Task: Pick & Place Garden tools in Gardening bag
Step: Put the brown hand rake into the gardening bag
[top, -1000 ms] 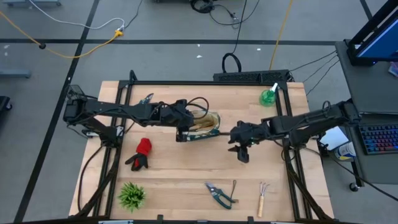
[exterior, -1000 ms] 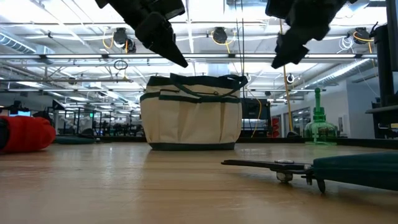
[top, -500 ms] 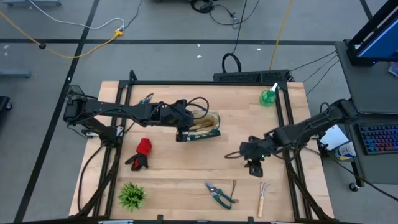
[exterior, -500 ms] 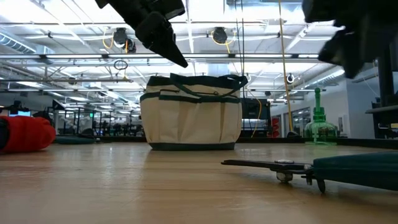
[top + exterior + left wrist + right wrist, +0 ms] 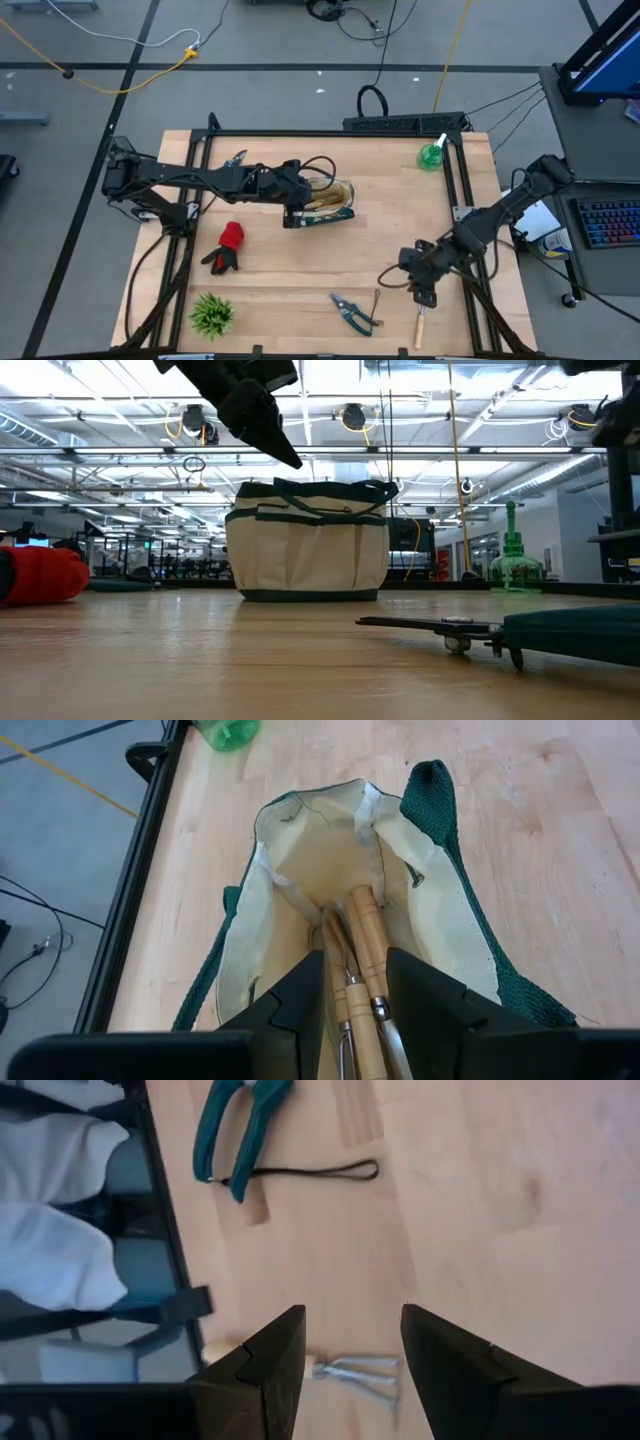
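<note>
The cream gardening bag [image 5: 326, 197] with green trim stands upright on its base mid-table; it also shows in the low view [image 5: 308, 540]. Wooden-handled tools [image 5: 364, 952] lie inside it. My left gripper [image 5: 355, 1005] is open just above the bag's mouth and holds nothing; in the high view it is at the bag's left side [image 5: 293, 214]. My right gripper [image 5: 423, 291] is open and empty, above a small wooden-handled fork [image 5: 421, 322] near the table's near right edge. The fork's metal tines [image 5: 356, 1373] show between its fingers, farther off. Teal-handled pruners [image 5: 353, 312] lie left of the fork.
A red-and-black glove [image 5: 226, 247] and a spiky green plant [image 5: 211, 314] lie at the near left. Another pair of pruners [image 5: 235, 160] lies at the far left. A green spray bottle [image 5: 432, 153] stands at the far right corner. The table's black frame rail [image 5: 165, 1250] runs beside the fork.
My right gripper has gone from beside the bag toward the table's near right edge and now stands over the small fork, still open. My left gripper and the bag have kept still.
</note>
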